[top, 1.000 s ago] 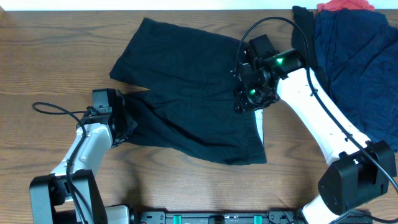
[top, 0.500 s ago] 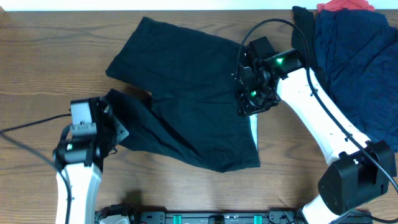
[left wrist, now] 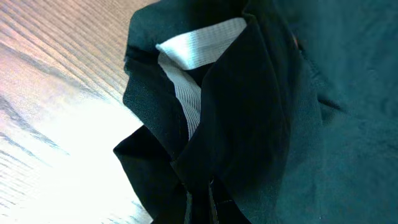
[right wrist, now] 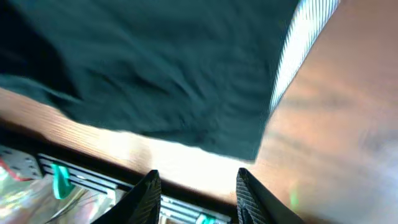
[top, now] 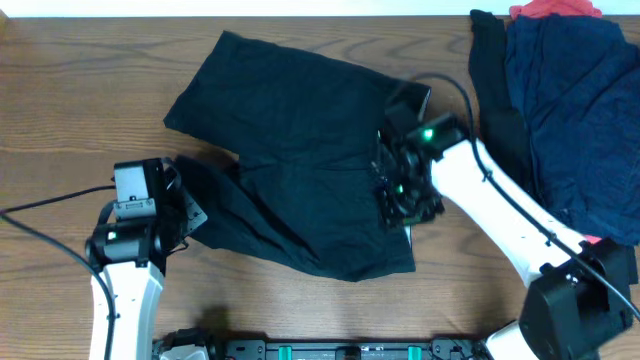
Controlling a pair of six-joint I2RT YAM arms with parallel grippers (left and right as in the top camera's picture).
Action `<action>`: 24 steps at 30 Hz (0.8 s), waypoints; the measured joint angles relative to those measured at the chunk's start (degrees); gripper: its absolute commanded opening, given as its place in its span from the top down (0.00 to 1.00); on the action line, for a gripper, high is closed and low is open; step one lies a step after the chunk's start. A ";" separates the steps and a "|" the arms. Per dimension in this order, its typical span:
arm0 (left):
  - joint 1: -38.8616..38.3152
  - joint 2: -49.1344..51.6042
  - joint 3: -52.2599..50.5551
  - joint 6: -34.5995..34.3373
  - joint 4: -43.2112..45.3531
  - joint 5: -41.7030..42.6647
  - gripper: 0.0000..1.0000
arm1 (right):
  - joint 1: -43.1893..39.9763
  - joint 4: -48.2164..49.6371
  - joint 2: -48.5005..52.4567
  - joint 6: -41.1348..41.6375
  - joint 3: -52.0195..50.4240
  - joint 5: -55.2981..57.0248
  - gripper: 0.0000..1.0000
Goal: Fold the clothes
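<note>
Black shorts [top: 300, 130] lie spread across the middle of the table, one of the clothes. My left gripper [top: 186, 207] is at their left edge and is shut on a bunched fold of the black fabric [left wrist: 236, 124]. The pale ribbed lining [left wrist: 199, 46] shows just beyond that fold. My right gripper [top: 407, 205] hovers over the shorts' right edge near the front. It stands open [right wrist: 198, 196] with nothing between its fingers [right wrist: 147, 194]. Below it are the shorts' hem and a pale striped band [right wrist: 305, 37].
More clothes are heaped at the back right: navy [top: 570, 90], a black piece [top: 490, 70] and red [top: 555, 8]. Bare wood table [top: 80, 100] lies left of the shorts. A black and green rail [top: 330, 350] runs along the front edge.
The left gripper, holding the fabric, rose while the shorts stayed nearly in place. The right gripper slid toward the front along the shorts' right edge.
</note>
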 measured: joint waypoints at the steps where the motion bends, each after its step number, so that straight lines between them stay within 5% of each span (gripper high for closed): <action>1: 0.00 0.68 0.00 -0.02 0.07 -0.31 0.94 | -0.02 1.33 -1.01 1.33 -2.71 0.24 0.62; 7: 0.00 2.78 0.00 0.00 0.07 -0.72 0.94 | -0.04 9.20 -6.95 6.67 -14.27 1.27 0.51; 16: 0.00 2.89 0.00 0.00 0.07 -0.72 0.94 | -0.04 18.91 -8.28 10.47 -24.26 2.32 0.49; 24: 0.00 2.89 0.00 0.00 0.09 -0.72 0.94 | -0.04 25.27 -8.28 13.18 -29.16 2.16 0.64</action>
